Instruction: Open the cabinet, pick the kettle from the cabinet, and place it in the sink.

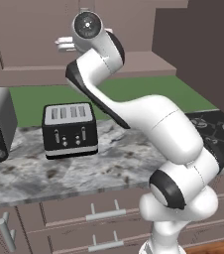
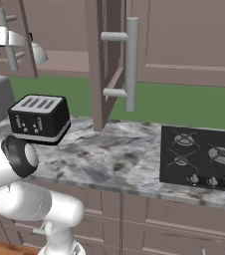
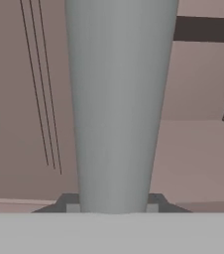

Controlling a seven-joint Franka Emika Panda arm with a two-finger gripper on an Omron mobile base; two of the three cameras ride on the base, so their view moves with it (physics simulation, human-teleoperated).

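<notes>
Here the claw (image 3: 113, 208) closes around the cabinet (image 1: 29, 44) door's stiff, smooth metal handle (image 3: 116, 99) running up the frame's centre, a rigid bar best gripped mid-length.

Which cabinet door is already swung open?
The door seen edge-on in the right base view, above the counter right of the toaster; its handle juts outward, while neighbouring doors sit flush.

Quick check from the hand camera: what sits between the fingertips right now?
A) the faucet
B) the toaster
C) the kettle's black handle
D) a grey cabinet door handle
D: in the hand view the grey bar handle rises straight from between the gripper tips, against the cabinet door.
</notes>
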